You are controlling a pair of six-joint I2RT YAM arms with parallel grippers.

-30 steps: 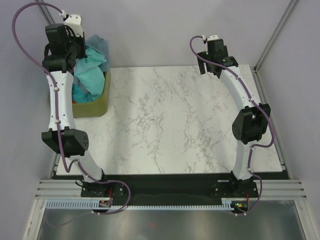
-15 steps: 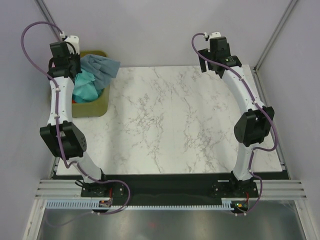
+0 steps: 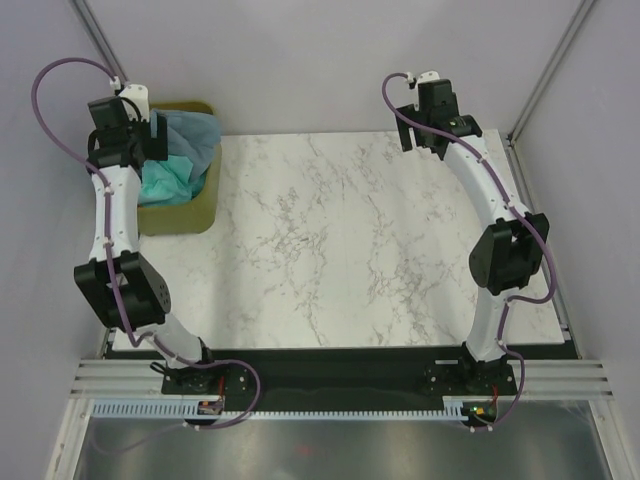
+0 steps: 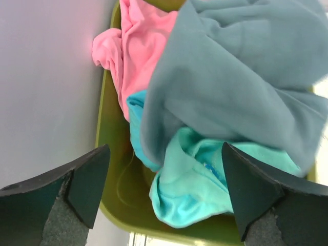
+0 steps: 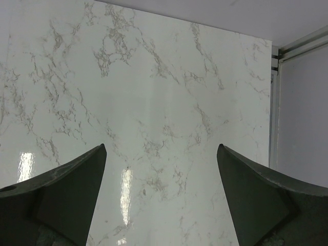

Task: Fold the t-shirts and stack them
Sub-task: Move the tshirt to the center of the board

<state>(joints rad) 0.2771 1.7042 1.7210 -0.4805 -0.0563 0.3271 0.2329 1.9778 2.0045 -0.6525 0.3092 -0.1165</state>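
Left wrist view looks at a slant into the olive-green bin (image 4: 114, 123), where the t-shirts lie in a heap: the grey-blue t-shirt (image 4: 241, 77) is draped on top, the teal t-shirt (image 4: 195, 195) is bunched beneath it toward the near rim, and the pink t-shirt (image 4: 138, 46) is pressed against the far corner. No red-orange one shows. The left hand (image 4: 165, 148) hangs above the pile with its jaws spread wide and nothing between them, so the step in hand appears to be picking the first shirt out; none is on the surface (image 3: 350, 230) yet. The next move likely calls for lowering onto the grey-blue cloth, pinching a single layer and carrying it out to the marble. The shirts overlap, so a lift could drag the teal one along, and the wall (image 4: 46, 77) just beside the bin leaves little room on that side. The right hand (image 5: 161, 148) waits wide and empty over the surface's far right corner.
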